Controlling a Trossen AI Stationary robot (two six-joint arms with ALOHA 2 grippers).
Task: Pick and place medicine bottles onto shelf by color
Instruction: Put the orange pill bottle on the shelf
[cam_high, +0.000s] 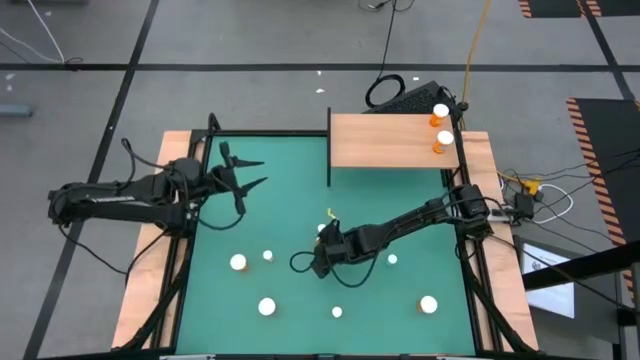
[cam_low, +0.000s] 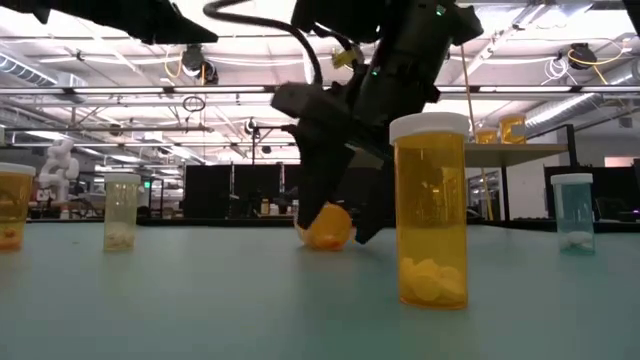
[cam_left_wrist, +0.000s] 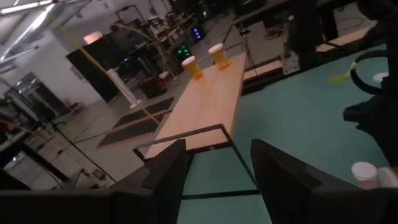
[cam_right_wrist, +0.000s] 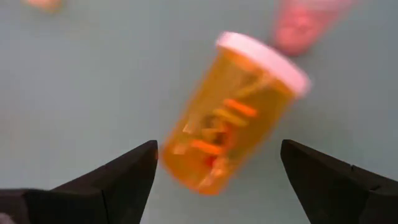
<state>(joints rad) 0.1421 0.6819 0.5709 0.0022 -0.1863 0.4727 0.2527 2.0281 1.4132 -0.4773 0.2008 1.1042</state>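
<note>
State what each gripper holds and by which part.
Nothing is held. The right gripper is open around a tilted orange bottle without touching it. The left gripper is open over the mat's edge, empty.

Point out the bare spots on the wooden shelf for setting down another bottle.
The light-brown wooden shelf is bare from its black edge post across most of its length. Only the opposite end is crowded, where two orange white-capped bottles stand.
</note>
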